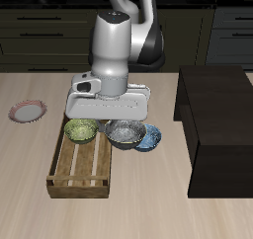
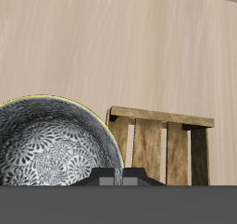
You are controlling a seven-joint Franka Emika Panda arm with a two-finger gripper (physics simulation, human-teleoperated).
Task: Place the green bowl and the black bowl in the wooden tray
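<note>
Bowls are in a short row across the back part of the wooden tray [image 1: 82, 168] and to its right, under the robot's wrist. The green bowl [image 1: 81, 130] rests inside the tray, in its back part. Beside it the black bowl [image 1: 125, 133] is held up by the gripper, its grey-white mottled inside facing up, and just past that a blue bowl [image 1: 149, 137] peeks out on the desk [image 1: 148, 203].

The tool [image 1: 117, 122] hangs low over the black bowl, a finger showing below the hand in the exterior view, and it is closed on the bowl's rim. In the wrist view the black bowl [image 2: 56, 144] hangs to the left, its rim between the closed fingers, and very close, its mottled inside filling much of the picture, with the wooden tray [image 2: 162, 144] just beside it, slats showing.

A small pink-rimmed plate [image 1: 28, 112] lies well apart near the desk's edge, and a dark box [image 1: 219, 124] stands on the opposite side.
</note>
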